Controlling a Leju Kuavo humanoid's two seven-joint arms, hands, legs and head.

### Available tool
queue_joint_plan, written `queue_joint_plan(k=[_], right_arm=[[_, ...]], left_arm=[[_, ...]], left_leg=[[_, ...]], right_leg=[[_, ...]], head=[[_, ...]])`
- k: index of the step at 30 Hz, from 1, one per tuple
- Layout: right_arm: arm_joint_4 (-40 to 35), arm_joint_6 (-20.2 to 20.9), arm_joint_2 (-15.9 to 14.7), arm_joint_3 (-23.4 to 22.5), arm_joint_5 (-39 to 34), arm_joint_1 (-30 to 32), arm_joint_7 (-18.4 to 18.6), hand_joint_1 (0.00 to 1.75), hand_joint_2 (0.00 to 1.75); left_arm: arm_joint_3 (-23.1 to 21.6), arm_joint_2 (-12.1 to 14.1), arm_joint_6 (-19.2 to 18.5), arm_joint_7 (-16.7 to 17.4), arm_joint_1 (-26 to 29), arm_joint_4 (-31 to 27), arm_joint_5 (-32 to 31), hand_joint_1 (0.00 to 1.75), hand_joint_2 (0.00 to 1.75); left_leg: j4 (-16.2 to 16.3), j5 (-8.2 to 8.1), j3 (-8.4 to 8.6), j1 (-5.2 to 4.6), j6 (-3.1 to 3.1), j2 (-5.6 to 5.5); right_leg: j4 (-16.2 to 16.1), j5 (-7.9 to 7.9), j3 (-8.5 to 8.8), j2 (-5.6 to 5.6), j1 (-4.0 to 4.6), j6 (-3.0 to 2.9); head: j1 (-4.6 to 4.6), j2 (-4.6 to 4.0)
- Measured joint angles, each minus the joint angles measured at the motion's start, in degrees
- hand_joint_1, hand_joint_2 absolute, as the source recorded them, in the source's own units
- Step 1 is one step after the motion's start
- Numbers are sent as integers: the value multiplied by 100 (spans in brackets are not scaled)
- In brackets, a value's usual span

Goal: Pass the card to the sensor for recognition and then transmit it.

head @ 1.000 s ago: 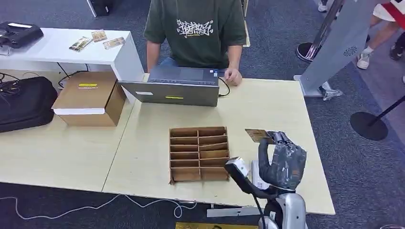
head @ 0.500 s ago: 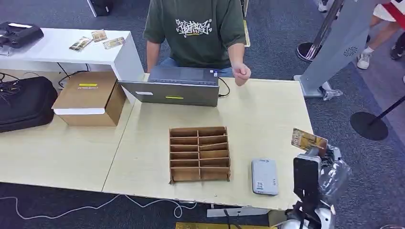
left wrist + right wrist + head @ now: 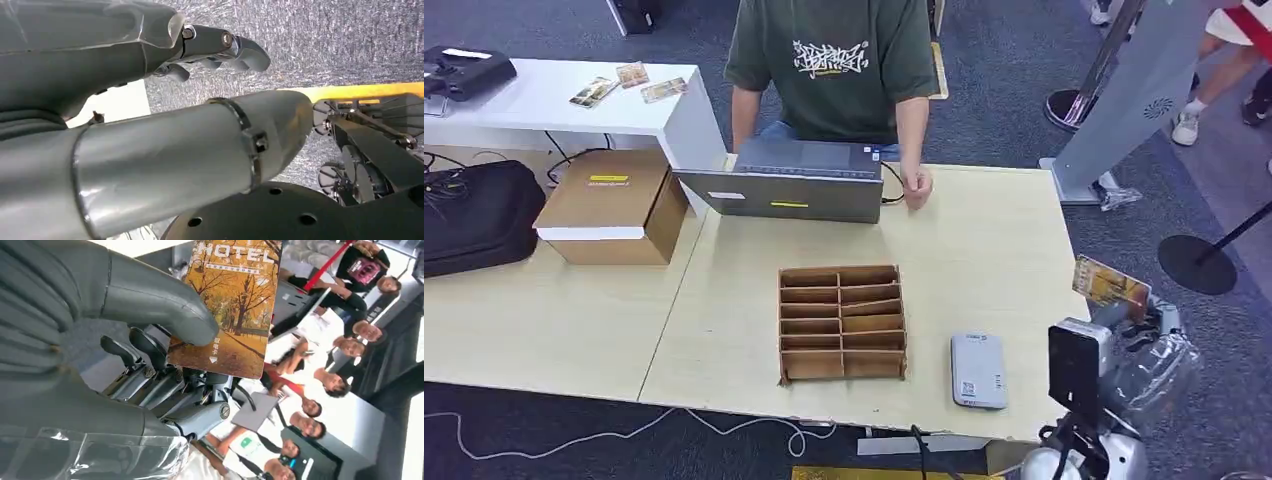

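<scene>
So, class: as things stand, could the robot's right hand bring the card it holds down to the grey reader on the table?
Probably yes. The right hand grips the card just off the table's right edge, and the bare tabletop between it and the grey reader leaves the way free.

Pale wood desk (image 3: 984,250): cardboard divider tray (image 3: 841,322), grey sensor (image 3: 978,370), laptop (image 3: 794,180), brown box (image 3: 614,205), prob. black bag (image 3: 474,215).
</scene>
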Motion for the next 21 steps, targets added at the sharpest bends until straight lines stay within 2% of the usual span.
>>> queue_joint_plan(k=[11, 18, 21], right_arm=[[793, -18, -90, -7, 998, -1190, 236, 175, 175], [1716, -18, -90, -7, 1728, -2224, 450, 175, 175], [2329, -18, -94, -7, 2109, -2770, 580, 175, 175]], left_arm=[[0, 39, 83, 26, -51, 0, -343, 0, 0], [0, 96, 92, 107, -141, -15, -798, 0, 0], [0, 131, 94, 146, -172, -31, -964, 0, 0]], left_leg=[[0, 3, 5, 0, -1, 1], [1, 9, 7, 1, -7, 3], [1, 14, 8, 0, -9, 8]], right_leg=[[2, 3, 3, 2, 0, -1], [6, 6, 3, 3, 0, -4], [6, 11, 0, 12, 0, -3]], head=[[0, 0], [0, 0], [0, 0]])
